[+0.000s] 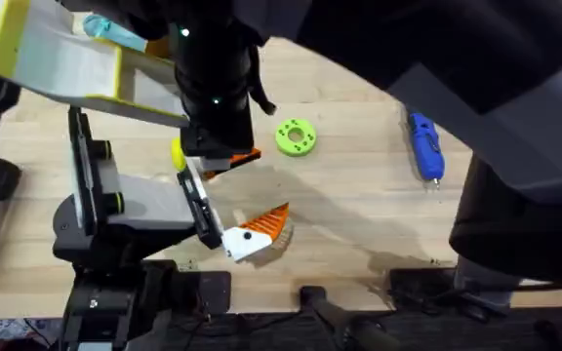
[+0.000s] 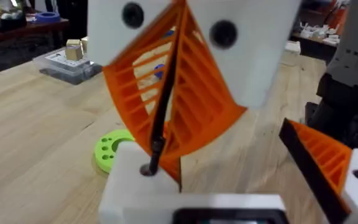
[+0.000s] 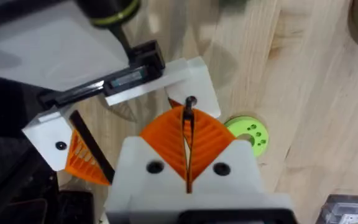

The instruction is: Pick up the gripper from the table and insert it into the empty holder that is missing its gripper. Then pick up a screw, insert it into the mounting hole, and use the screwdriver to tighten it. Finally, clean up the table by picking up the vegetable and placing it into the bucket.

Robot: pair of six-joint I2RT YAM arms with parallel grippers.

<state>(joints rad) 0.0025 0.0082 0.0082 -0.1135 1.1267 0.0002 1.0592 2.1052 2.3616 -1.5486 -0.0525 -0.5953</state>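
My right end effector (image 3: 188, 115) is clenched on a thin black pin (image 3: 187, 134), held between its orange ribbed pads (image 3: 207, 140). The pin's tip stands at a small hole in the white base of the orange wedge-shaped gripper (image 3: 194, 71). That base sits on a black finger mount of my left end effector, which is held at eight o'clock above the pale wooden desk (image 1: 359, 214), close to the near edge. Its yellow-green knob (image 1: 177, 151) is just beside my right fingers. Its other finger, ribbed orange with a black dot (image 1: 259, 232), points out at six o'clock, apart from my right end effector. A lime-green round disc with holes (image 1: 296, 136) lies near me, toward two o'clock. The blue pen-shaped screwdriver (image 1: 424, 146) lies well apart at three o'clock, tip toward the near edge. Bare wood lies open between the disc and the screwdriver, and on toward five o'clock. At ten o'clock a yellow-and-white tray (image 1: 47, 58) crowds the far left corner, and my own dark arm overhangs the right side. My left end effector is released.
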